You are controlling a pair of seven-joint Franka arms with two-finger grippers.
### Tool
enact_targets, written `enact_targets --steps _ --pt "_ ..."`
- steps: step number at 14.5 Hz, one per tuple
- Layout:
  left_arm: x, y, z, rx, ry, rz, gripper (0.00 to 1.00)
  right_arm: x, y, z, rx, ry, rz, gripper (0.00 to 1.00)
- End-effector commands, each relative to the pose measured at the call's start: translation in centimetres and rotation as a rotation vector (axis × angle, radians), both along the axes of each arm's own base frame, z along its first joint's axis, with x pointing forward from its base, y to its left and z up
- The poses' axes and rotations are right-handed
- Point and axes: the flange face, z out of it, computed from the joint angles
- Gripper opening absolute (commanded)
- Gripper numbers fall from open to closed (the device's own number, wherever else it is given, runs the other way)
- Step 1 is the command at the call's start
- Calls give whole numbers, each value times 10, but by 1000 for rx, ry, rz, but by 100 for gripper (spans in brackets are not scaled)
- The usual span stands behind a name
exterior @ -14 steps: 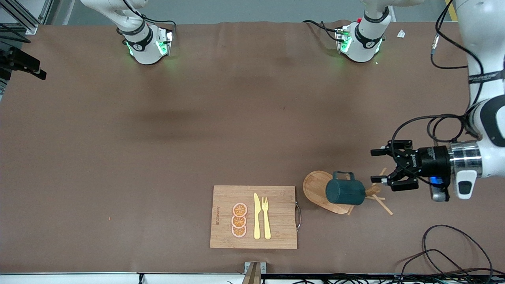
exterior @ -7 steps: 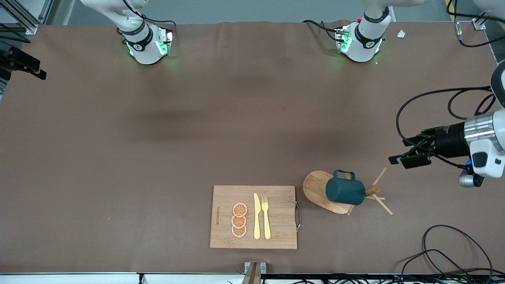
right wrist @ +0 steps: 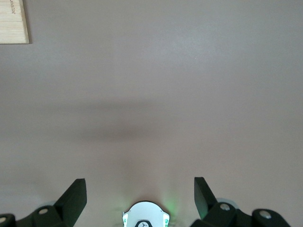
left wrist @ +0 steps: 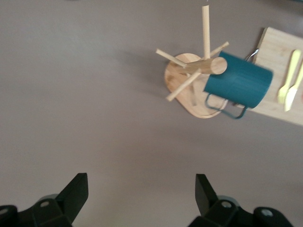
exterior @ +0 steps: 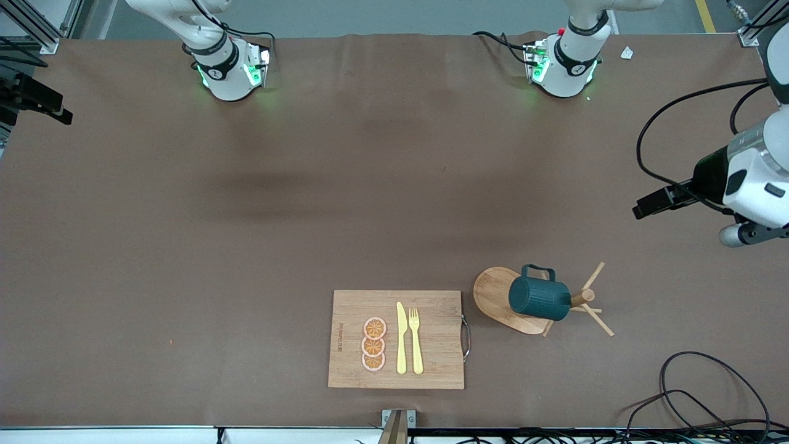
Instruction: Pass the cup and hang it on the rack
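Retreating left end effector (exterior: 644,208) (cup (exterior: 539,298) hung)

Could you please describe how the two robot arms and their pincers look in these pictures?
Both arms are glossy white with black joint bands; two other arms at the far side of the table glow green. Loose black cables loop along the left arm. The left pincer and the right pincer each have two black, wedge-shaped fingers on a black body; the left one has a silver wrist camera.
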Motion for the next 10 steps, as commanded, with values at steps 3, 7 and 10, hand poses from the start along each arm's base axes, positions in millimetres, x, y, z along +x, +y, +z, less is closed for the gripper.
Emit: enact_targets --steps 3,7,10 --pt "-17 31 26 59 -52 -162 99 -5 0 3 -7 -3 9 100" --pt "-17 27 32 72 -72 -162 99 -5 0 3 -6 -3 10 100" --pt "-32 30 56 64 -104 -152 99 -5 0 3 -6 -3 10 100"
